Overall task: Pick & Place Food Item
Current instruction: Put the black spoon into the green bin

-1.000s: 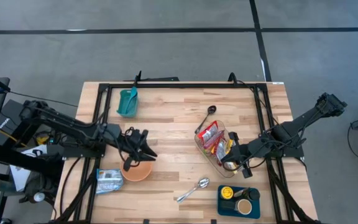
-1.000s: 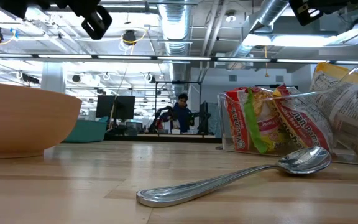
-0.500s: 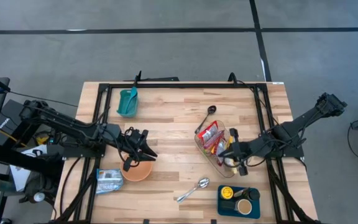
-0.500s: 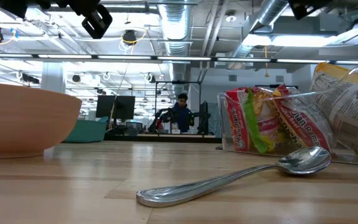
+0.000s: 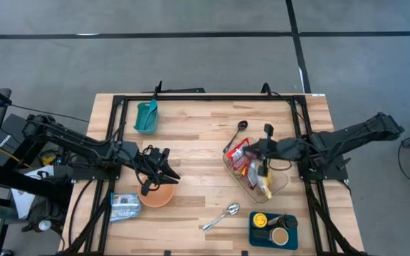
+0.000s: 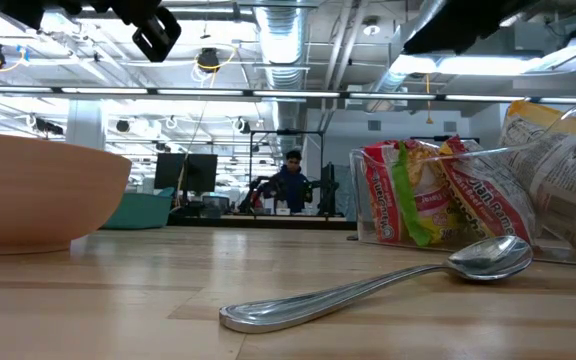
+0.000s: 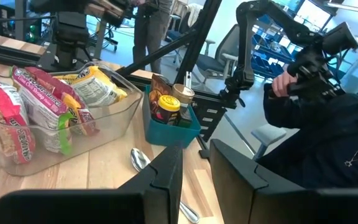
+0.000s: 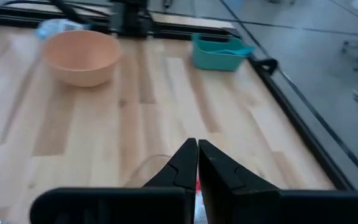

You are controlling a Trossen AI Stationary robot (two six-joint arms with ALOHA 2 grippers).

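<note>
The right end effector [image 5: 264, 151], clenched empty, hovers over the clear bin [image 5: 280, 186] of noodle packets [image 5: 242, 153]; descending clenched, it would crush or skid off one.

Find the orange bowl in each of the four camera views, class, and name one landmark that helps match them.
High view: orange bowl, lower left, under the left gripper.
Low view: at the left edge.
Left wrist view: not in it.
Right wrist view: far corner.
Shared landmark: the teal bin.
</note>
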